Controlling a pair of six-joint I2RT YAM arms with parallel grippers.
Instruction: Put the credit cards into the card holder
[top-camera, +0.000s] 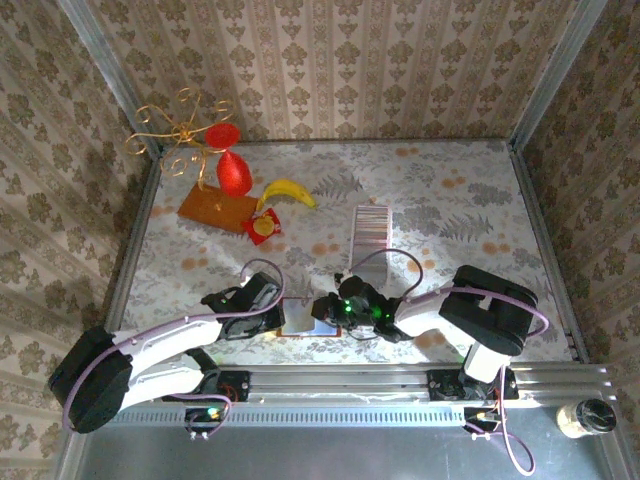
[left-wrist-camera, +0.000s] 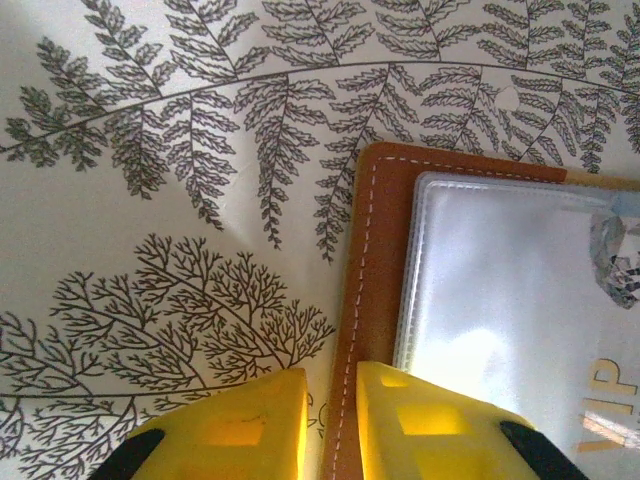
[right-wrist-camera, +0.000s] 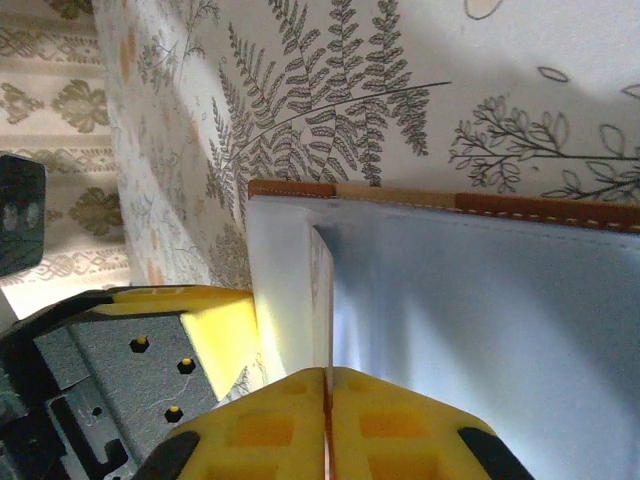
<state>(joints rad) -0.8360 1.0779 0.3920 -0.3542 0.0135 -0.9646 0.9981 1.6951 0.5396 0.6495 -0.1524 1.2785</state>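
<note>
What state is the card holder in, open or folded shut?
Open: the card holder lies spread, its pale inner sleeve facing up inside the stitched brown border, in both wrist views.

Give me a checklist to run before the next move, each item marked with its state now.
1. The holder lies open, inside up: ok.
2. The left pincer sits at the holder's leather edge: ok. Whether it is clamped: cannot tell.
3. The right pincer is shut on a thin sheet: ok.
4. Whether that sheet is a card or a sleeve: cannot tell.
5. The cards are loaded: not ok, the strip lies apart from the holder.
</note>
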